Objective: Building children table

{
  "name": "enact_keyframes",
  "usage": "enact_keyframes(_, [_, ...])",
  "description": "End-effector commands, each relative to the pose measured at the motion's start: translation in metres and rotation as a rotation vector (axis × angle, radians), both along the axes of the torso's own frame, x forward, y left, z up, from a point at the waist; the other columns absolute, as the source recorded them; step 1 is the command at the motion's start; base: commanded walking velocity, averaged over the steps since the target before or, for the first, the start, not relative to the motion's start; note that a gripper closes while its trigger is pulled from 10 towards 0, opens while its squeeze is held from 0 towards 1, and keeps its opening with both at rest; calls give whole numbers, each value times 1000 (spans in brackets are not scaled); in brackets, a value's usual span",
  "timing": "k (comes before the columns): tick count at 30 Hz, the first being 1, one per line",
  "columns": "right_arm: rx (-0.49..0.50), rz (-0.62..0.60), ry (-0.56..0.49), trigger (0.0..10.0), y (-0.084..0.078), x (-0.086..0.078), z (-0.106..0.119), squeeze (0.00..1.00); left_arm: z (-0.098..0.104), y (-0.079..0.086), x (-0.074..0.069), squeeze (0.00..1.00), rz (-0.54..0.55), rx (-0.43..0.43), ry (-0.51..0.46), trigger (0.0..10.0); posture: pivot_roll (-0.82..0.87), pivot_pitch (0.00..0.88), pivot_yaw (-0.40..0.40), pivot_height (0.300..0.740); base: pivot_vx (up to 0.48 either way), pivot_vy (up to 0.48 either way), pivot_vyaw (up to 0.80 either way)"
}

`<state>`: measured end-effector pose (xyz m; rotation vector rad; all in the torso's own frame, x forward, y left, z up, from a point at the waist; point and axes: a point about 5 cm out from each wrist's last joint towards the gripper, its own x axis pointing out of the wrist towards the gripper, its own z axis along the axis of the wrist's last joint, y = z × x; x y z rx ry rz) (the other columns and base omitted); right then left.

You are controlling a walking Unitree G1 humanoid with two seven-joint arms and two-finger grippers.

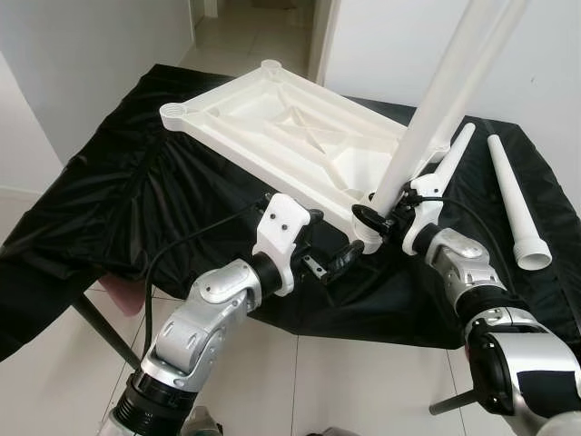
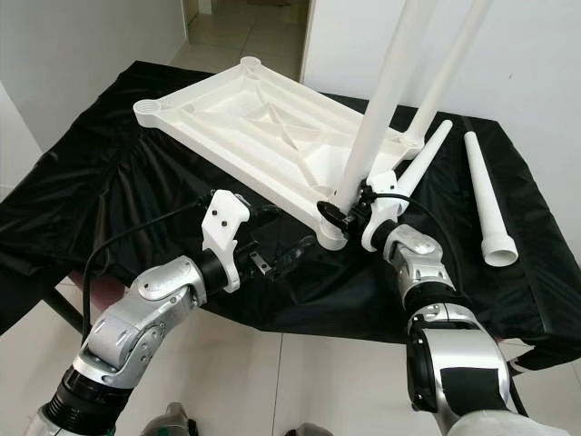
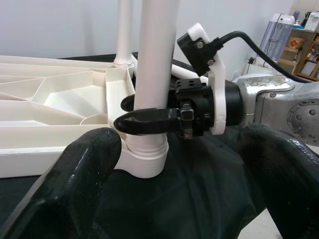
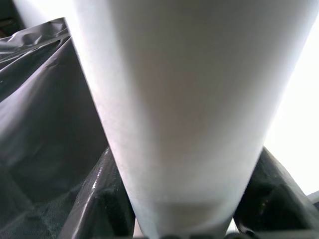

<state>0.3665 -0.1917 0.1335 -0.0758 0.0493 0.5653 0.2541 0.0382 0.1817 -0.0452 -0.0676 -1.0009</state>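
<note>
The white table top [image 1: 272,118] lies upside down on the black-covered table [image 1: 118,182]. A white leg [image 1: 427,118] stands upright in the socket [image 3: 144,159] at its near right corner. My right gripper [image 1: 372,216] is shut on this leg just above the socket, one finger [image 3: 149,121] wrapped across it. A second leg [image 2: 445,73] stands in the far right corner. My left gripper [image 1: 340,259] hovers open at the table's front edge, just left of the socket, its fingers [image 3: 75,189] spread wide and holding nothing.
Two loose white legs [image 1: 451,156] [image 1: 516,204] lie on the cloth to the right. The black cloth hangs over the front edge. A dark metal support [image 1: 104,331] slants under the table on the left. Tiled floor lies in front.
</note>
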Motion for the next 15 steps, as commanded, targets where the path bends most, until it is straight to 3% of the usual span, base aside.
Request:
enact_keyframes(1, [9, -59, 22, 10000, -1, 1, -4, 0, 2, -1, -2, 0, -5, 4, -7, 10000, 118, 14, -63, 740, 0, 0, 0])
enact_keyframes(9, [106, -190, 6, 10000, 16, 4, 3, 0, 1, -2, -3, 0, 0, -1, -4, 10000, 119, 15, -75, 740, 0, 0, 0])
enact_keyframes(15, [158, -343, 30, 10000, 14, 3, 2, 0, 1, -2, -3, 0, 3, -4, -3, 10000, 118, 15, -80, 740, 0, 0, 0])
